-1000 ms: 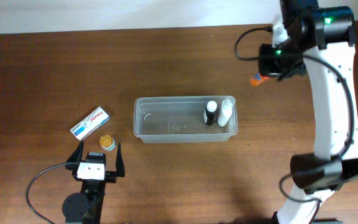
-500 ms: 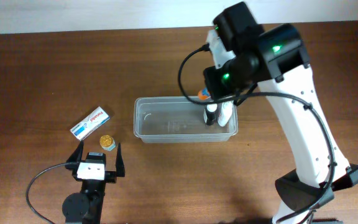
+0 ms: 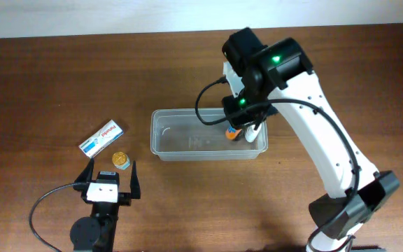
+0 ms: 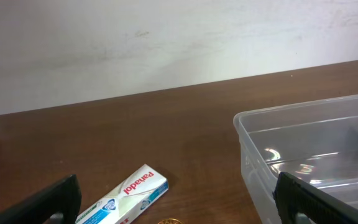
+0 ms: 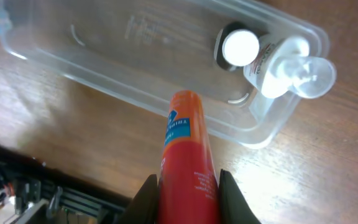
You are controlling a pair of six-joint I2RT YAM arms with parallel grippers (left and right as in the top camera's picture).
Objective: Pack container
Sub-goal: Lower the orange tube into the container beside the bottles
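**mo:** Why's the right gripper (image 5: pixel 188 198) hanging over the container (image 3: pixel 180 140) like that?

**kit:** It's pinching an orange tube (image 5: pixel 185 137) near its back end. The tube's nose points at the bin's right end, I'd say so it can slot in beside the two bottles standing there. Those are the white-capped dark bottle (image 5: pixel 240 46) and the clear pump bottle (image 5: pixel 288 65). The container sits mid-frame in the overhead view, long side running across.

**mo:** And the left gripper (image 3: pixel 110 180)?

**kit:** Parked at lower left, fingers spread wide, nothing in them. It's close to the Panadol box (image 3: pixel 101 138) and the little gold-lidded jar (image 3: pixel 119 159). Both lie outside the bin, so I'd guess they're its job.

**mo:** What's changed?

**kit:** A second ago the right arm was up in the top right corner, well clear of the bin, orange tube already in its grip. Now it's swung in over the bin's right end. Left arm, box and jar haven't budged. Can't really tell if the tube's tip touches the bin floor yet, since the arm blocks that from above.
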